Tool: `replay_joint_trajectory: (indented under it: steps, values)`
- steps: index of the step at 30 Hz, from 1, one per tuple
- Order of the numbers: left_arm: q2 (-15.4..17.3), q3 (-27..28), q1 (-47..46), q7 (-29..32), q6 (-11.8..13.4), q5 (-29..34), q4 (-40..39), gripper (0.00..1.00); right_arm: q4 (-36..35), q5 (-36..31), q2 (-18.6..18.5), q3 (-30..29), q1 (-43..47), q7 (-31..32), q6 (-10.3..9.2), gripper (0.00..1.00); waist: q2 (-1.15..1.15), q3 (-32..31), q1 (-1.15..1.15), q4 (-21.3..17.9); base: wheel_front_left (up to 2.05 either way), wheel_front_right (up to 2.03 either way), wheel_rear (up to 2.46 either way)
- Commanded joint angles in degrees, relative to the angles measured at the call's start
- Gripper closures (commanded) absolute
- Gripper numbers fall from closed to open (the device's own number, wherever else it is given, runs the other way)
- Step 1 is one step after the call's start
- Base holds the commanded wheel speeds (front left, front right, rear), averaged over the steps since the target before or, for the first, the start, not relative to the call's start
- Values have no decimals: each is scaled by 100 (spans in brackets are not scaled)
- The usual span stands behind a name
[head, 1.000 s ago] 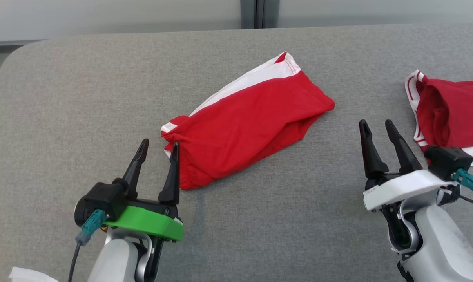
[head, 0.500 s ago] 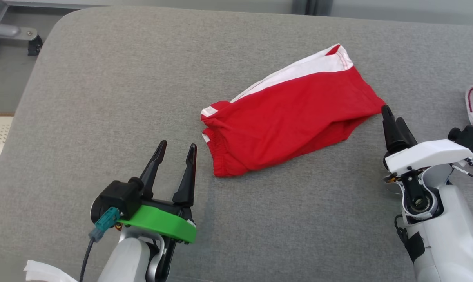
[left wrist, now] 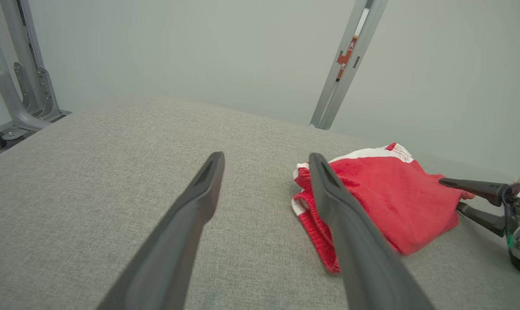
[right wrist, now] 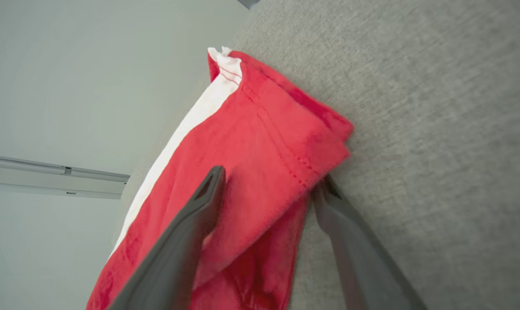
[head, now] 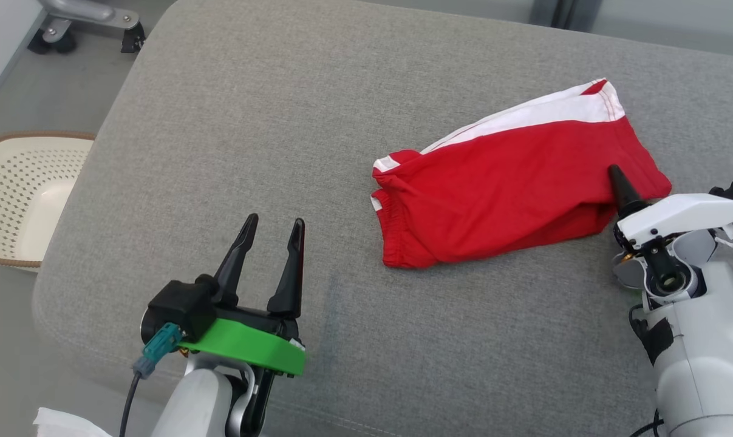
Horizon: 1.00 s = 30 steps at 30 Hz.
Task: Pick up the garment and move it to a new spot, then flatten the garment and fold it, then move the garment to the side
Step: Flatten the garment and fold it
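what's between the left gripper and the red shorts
Only bare grey fabric surface. In the head view nothing sits between the left gripper and the waistband end of the red shorts.

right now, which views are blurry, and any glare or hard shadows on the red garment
Head view: sharp, even soft light, no glare, only a faint shadow under the garment. Left wrist view: the near left fingers are soft, the garment fairly clear. Right wrist view: right fingers and the cloth's near corner smeared.
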Motion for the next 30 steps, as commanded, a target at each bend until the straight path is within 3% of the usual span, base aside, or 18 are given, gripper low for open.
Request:
replay_joint_trajectory:
  steps: [1, 15, 16, 17, 18, 30]
  values:
    - [5, -3, 38, 0, -2, -51, -25, 0, 219, -11, 81, -35, -24, 77, 5, 0, 0, 116, 0, 140, 0, 0, 0]
    - [4, -188, -149, -1, -2, -174, -190, 0, 1238, -957, 140, -432, -874, 68, 5, 0, 0, 437, 0, 413, 0, 0, 0]
    - [4, -182, -152, -1, -2, -184, -187, 0, 1267, -997, 138, -473, -920, 56, 4, 18, 0, 447, 0, 416, 0, 0, 0]
    - [4, -178, -155, -1, -2, -183, -183, 0, 1278, -1034, 140, -497, -948, 38, 4, 74, 0, 453, 0, 415, 0, 0, 0]
    - [4, -184, -161, -1, -2, -183, -171, 0, 1244, -1086, 139, -501, -986, -13, 4, 100, 0, 456, 0, 410, 0, 0, 0]
    - [4, -160, -192, 0, -2, -86, -72, 0, 760, -914, 42, -287, -872, -529, -1, 100, 0, 242, 0, 79, 0, 0, 0]
